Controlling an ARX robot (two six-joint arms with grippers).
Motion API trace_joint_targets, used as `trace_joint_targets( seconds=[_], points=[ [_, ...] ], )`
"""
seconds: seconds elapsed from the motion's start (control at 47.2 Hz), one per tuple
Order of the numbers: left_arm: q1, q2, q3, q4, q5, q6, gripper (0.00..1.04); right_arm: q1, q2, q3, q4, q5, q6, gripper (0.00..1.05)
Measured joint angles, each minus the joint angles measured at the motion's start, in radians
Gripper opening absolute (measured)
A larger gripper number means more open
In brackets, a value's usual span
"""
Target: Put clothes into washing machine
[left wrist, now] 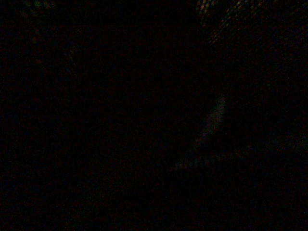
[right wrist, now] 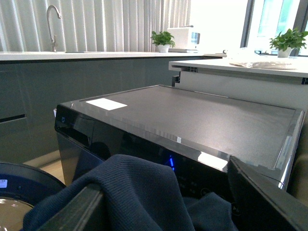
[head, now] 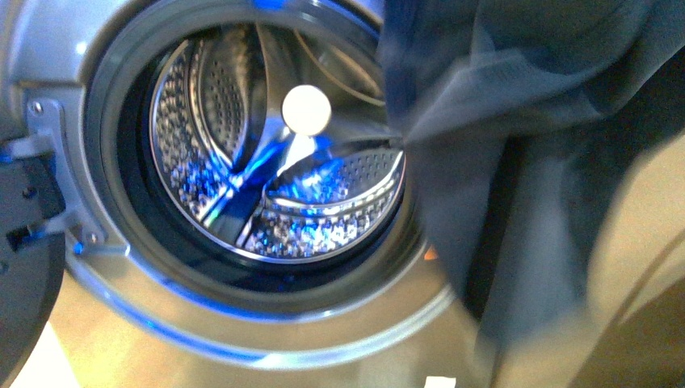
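We find the clothes (head: 517,121), a dark navy garment, hanging in blurred folds over the right rim of the washing machine (head: 242,331) porthole, outside the steel drum (head: 275,162). The door (head: 24,267) stands swung out to the left. The right gripper (right wrist: 166,175) is raised level with the machine's dark top panel (right wrist: 202,115), and its fingers (right wrist: 255,192) are part-way apart, holding bunched fabric between them. Beyond stand a counter (right wrist: 96,55) with tap (right wrist: 53,19) and potted plants (right wrist: 162,38). The left wrist picture is dark, so we cannot tell the left claw's state.
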Motion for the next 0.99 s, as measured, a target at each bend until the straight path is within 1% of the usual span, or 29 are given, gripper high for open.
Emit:
trace_joint_targets(
  seconds=[0.148, 0.169, 0.212, 0.296, 0.381, 0.508, 0.698, 0.847, 0.995],
  points=[
    [0.051, -0.097, -0.076, 0.013, 0.016, -0.014, 0.05, 0.0, 0.0, 0.0, 0.0, 0.0, 0.0, 0.89],
    [0.06, -0.111, -0.086, 0.014, 0.022, -0.016, 0.05, 0.0, 0.0, 0.0, 0.0, 0.0, 0.0, 0.95],
    [0.085, -0.144, -0.113, 0.019, 0.029, -0.019, 0.05, 0.0, 0.0, 0.0, 0.0, 0.0, 0.002, 0.99],
    [0.119, -0.178, -0.148, 0.021, 0.032, -0.021, 0.05, 0.0, 0.0, 0.0, 0.0, 0.0, 0.001, 0.97],
    [0.156, -0.204, -0.183, 0.025, 0.043, -0.026, 0.05, 0.0, 0.0, 0.0, 0.0, 0.0, 0.001, 0.97],
    [0.261, -0.234, -0.254, 0.03, 0.084, -0.032, 0.05, 0.0, 0.0, 0.0, 0.0, 0.0, 0.002, 0.97],
    [0.394, -0.237, -0.294, 0.046, 0.126, -0.035, 0.05, 0.0, 0.0, 0.0, 0.0, 0.0, 0.002, 0.97],
    [0.443, -0.237, -0.31, 0.052, 0.145, -0.048, 0.05, 0.0, 0.0, 0.0, 0.0, 0.0, 0.002, 0.97],
    [0.446, -0.237, -0.346, 0.079, 0.152, -0.051, 0.05, 0.0, 0.0, 0.0, 0.0, 0.0, 0.002, 0.97]
  ],
)
